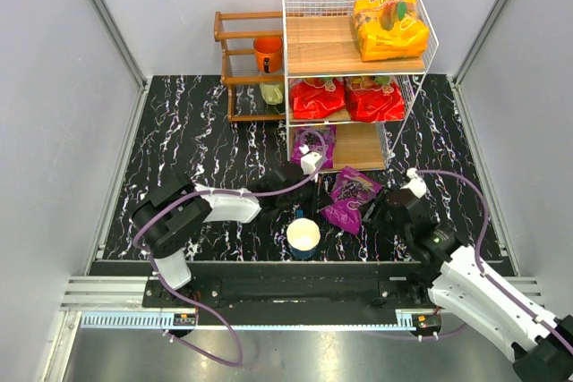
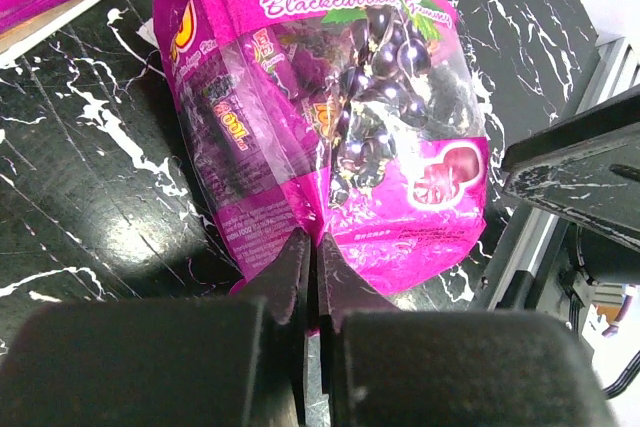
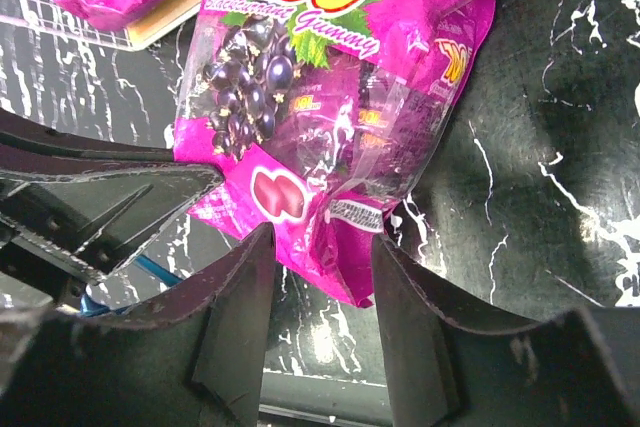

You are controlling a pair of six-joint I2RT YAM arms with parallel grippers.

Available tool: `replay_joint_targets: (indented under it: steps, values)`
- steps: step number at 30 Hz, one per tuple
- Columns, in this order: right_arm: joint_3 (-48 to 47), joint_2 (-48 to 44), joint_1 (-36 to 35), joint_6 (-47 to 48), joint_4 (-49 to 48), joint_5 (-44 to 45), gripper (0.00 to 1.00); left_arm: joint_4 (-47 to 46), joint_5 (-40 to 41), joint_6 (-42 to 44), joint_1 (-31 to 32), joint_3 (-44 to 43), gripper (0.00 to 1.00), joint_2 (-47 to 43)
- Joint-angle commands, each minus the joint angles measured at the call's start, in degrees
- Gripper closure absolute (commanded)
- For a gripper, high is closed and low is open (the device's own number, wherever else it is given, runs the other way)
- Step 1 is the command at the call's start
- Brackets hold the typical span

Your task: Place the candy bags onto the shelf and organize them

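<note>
One purple bag (image 2: 400, 97), edge in left hand's (image 2: 310, 252) pinch; right hand (image 3: 320, 237) spread around corner.

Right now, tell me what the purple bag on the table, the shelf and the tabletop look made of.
Purple bag: thin glossy plastic film, partly clear; creased, with glare.
Shelf: white wire, likely coated metal; pale wooden boards.
Tabletop: black, white-veined, shiny; marble or a laminate imitation.

On the purple candy bag (image 3: 330, 97) lying just in front of the shelf (image 1: 318, 46), we read a big "100" above "Blackcurrant Gummy".
</note>
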State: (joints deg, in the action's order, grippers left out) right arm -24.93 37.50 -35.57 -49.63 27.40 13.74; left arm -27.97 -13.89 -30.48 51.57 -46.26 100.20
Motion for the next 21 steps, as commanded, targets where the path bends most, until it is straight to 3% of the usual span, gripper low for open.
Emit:
replay_joint_targets:
  steps: [1, 8, 13, 21]
  values:
    - [2.4, -5.6, -0.4, -5.9, 1.7, 2.1, 0.49, -2.4, -0.4, 0.3, 0.9, -4.0, 1.00, -0.6]
    - [1.1, -4.8, -6.3, -8.8, 4.0, 10.9, 0.49, -0.2, 1.5, -0.5, 2.0, -7.9, 1.00, 1.0]
    - [1.5, -1.2, -14.5, -14.3, 3.4, 18.8, 0.49, 0.2, 2.2, -1.4, 2.4, -9.2, 1.00, 1.7]
    - [6.8, -2.5, -16.2, -20.1, 1.9, 21.4, 0.51, 0.8, 2.7, -2.0, 2.9, -9.7, 1.00, 2.0]
